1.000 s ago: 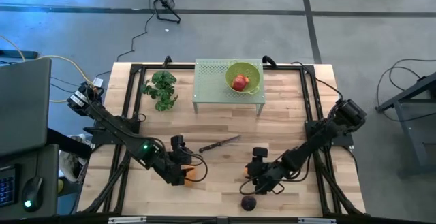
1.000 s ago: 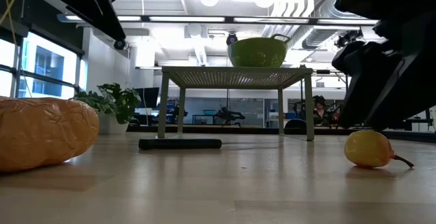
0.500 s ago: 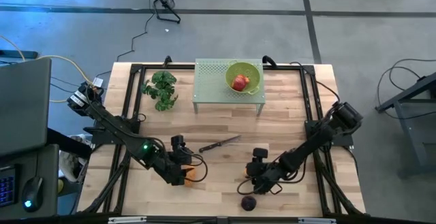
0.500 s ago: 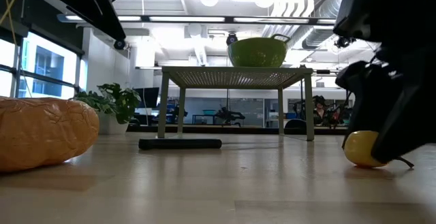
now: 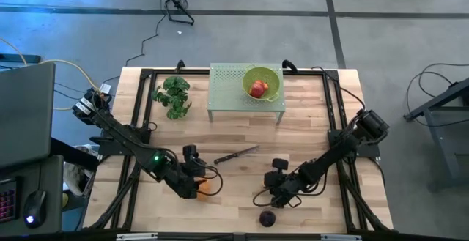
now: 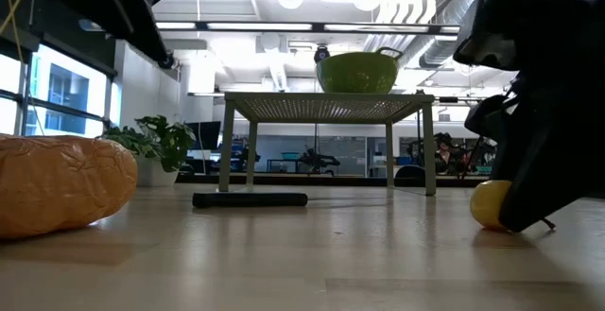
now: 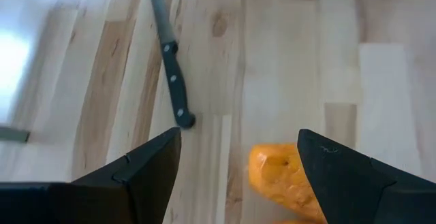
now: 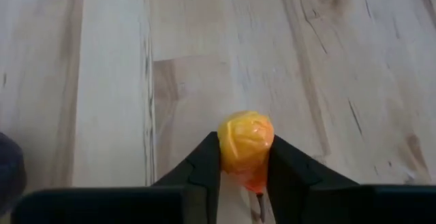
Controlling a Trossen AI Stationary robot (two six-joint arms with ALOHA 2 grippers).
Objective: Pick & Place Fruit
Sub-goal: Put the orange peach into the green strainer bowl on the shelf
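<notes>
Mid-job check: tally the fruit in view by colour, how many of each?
Red: 1, the apple in the bowl
Orange: 2, the oblong piece and the small fruit
Dark purple: 1, the round fruit
Total: 4

No legible text or labels anywhere.

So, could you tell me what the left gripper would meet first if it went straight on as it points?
Probably the orange oblong fruit lying on the table below the open left gripper; the knife lies farther on, off to one side.
</notes>
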